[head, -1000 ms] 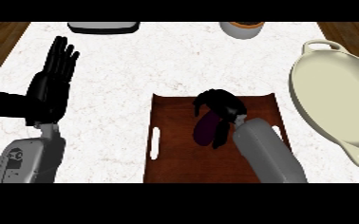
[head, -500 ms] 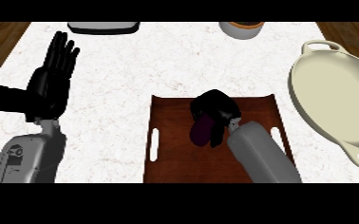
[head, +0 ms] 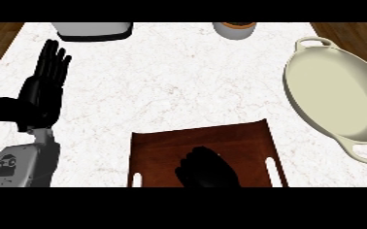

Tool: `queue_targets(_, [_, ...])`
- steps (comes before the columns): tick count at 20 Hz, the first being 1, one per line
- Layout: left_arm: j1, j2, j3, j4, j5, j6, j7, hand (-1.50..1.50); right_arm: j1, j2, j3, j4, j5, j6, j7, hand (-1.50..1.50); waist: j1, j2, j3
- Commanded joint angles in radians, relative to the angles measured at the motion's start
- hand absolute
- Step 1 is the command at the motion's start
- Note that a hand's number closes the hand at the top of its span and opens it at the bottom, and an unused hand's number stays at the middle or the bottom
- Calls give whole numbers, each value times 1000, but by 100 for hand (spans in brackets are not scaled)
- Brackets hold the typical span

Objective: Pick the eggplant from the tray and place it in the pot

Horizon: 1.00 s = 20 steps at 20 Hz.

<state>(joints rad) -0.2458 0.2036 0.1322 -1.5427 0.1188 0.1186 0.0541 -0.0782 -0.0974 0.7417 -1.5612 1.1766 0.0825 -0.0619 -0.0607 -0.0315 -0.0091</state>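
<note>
Eggplant: we cannot see it, our right hand [head: 208, 167] sits curled over the middle of the one brown tray [head: 237, 136] at the lower edge, and whether the fingers are pinching the eggplant beneath we cannot tell. One cream pot [head: 337, 97], with two handles, lies at the right, well apart from the tray. Our left hand [head: 44, 89] rests at the left edge, fingers straight and upright, close together. On the marble counter [head: 179, 77] at the far edge we count one grey appliance [head: 93, 30] and one cup [head: 235, 29].

White marble counter [head: 179, 77], wooden floor [head: 342, 31].
</note>
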Motion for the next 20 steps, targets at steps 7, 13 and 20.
queue_targets(7, [44,14,24,-26,31,-27,-4,0,388,-195,-32,-707,87,-109,214,150,0,15,8])
queue_targets(13, [-7,-11,-10,-38,19,-15,16,0,467,-234,-259,-959,19,-187,250,150,29,27,10])
queue_targets(20, [16,-27,-29,-47,-6,-5,-9,0,510,-295,-590,-983,-242,-201,193,150,34,29,12])
